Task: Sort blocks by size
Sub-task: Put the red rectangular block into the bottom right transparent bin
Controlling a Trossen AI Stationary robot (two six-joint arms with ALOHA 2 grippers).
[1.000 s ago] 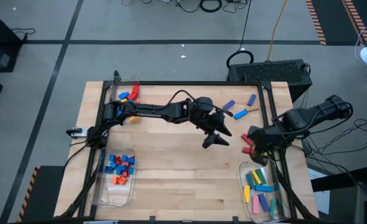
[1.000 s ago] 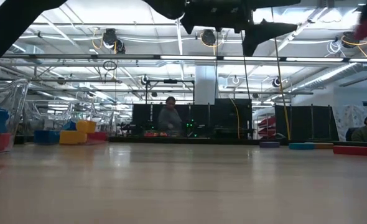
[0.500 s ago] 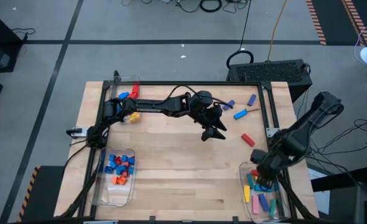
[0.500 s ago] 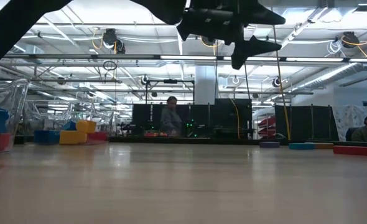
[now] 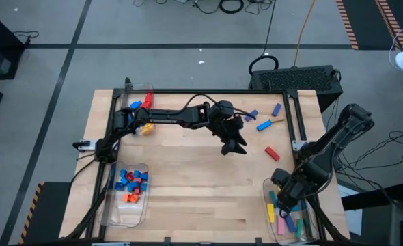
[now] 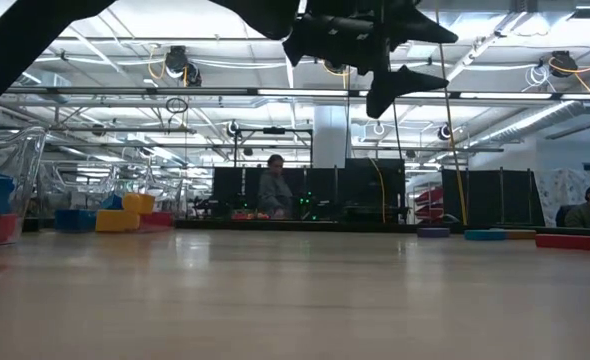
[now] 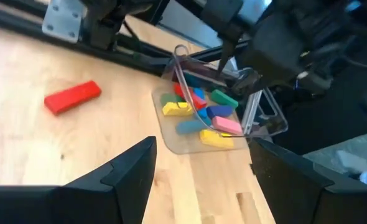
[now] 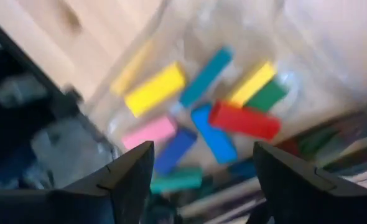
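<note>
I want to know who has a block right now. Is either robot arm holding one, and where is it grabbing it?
No. The left end effector hangs open and empty above the table. The right end effector is open over the bin of long blocks, holding none.

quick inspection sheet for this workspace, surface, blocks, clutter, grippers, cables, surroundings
surface: light wooden table in a dark frame, middle bare
job's things: long bars fill the clear bin at the near right corner; small blocks in the near left bin; a few blocks in the far left bin; loose red bar and blue blocks on the far right of the table
clutter: nothing seen
grippers: left gripper open and empty above the table's middle; right gripper open over the bin of long bars
cables: black cables on the floor beyond the table; an orange cable runs down to the black box
surroundings: a person seated far behind, in the low view
</note>
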